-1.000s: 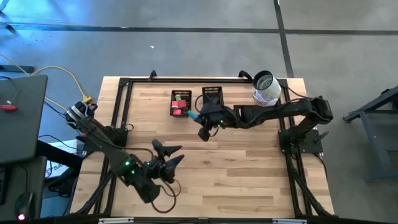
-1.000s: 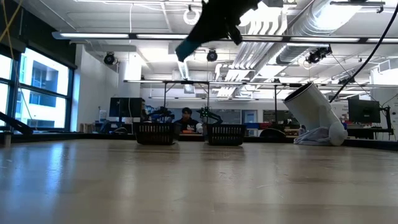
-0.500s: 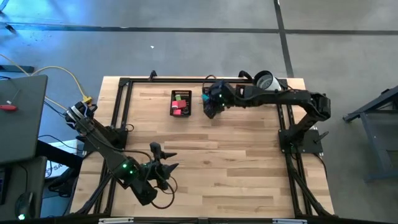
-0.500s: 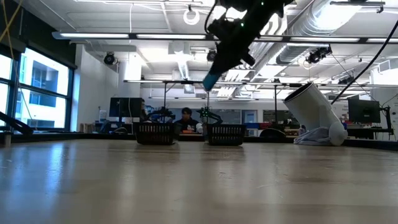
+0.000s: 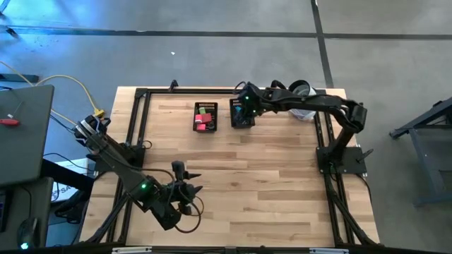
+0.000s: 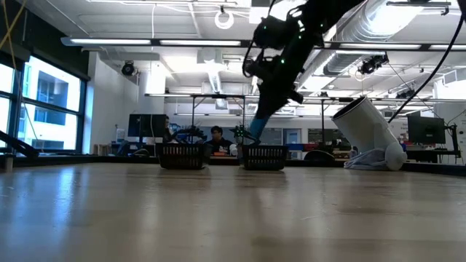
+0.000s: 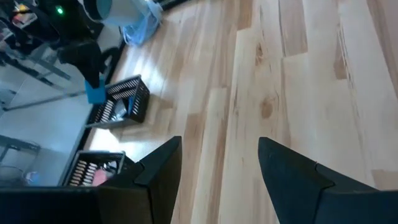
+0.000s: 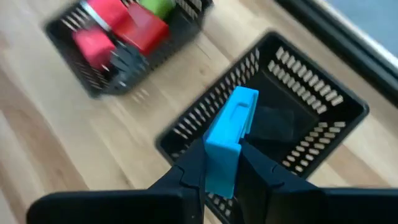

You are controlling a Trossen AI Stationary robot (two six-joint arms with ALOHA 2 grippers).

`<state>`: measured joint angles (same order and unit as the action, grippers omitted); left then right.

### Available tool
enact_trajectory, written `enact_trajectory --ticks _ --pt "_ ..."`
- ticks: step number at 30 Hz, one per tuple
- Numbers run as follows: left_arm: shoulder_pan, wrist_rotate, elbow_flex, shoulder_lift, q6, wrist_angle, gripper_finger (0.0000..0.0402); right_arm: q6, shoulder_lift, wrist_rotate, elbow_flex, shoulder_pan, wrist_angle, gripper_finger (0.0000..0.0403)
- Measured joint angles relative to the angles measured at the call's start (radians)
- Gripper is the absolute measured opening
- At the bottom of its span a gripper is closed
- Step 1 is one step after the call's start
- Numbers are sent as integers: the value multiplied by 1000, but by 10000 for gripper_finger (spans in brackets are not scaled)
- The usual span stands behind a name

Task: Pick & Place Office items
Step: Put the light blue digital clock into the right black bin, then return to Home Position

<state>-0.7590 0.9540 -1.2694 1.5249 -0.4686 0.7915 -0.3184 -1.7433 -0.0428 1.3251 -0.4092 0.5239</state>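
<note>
Above the right black mesh tray (image 8: pixel 273 134) I see my right gripper (image 8: pixel 219 163) clamped on a blue blocky piece (image 8: pixel 229 140); my left gripper (image 7: pixel 217 165) waits with jaws apart, holding nothing.

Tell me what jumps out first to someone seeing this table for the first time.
The right gripper, shut on a bright blue piece, hangs over the right mesh tray at the far side of the table. Beside it, the left mesh tray holds red, pink and green pieces. The left gripper waits open above bare wood near the front edge.
</note>
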Motion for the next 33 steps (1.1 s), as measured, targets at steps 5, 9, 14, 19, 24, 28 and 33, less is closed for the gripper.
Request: enact_trajectory --ticks 5,9,14,19,24,28,33 --pt "22 -54 0 0 -29 28 200 2 -48 40 0 -24 22 44" --pt "36 -87 0 0 -30 28 200 6 -79 75 0 -24 25 44" --pt "44 -96 1 0 -30 29 200 9 -99 99 0 -24 33 46" --pt "45 -96 1 0 -30 31 200 34 -99 102 0 -24 61 54" --pt "45 -96 1 0 -30 32 200 64 -98 68 0 -23 88 98" --pt "45 -96 1 0 -30 32 200 68 -98 60 0 -21 104 147" --pt "45 -96 1 0 -30 32 200 59 -98 30 0 -18 126 218"
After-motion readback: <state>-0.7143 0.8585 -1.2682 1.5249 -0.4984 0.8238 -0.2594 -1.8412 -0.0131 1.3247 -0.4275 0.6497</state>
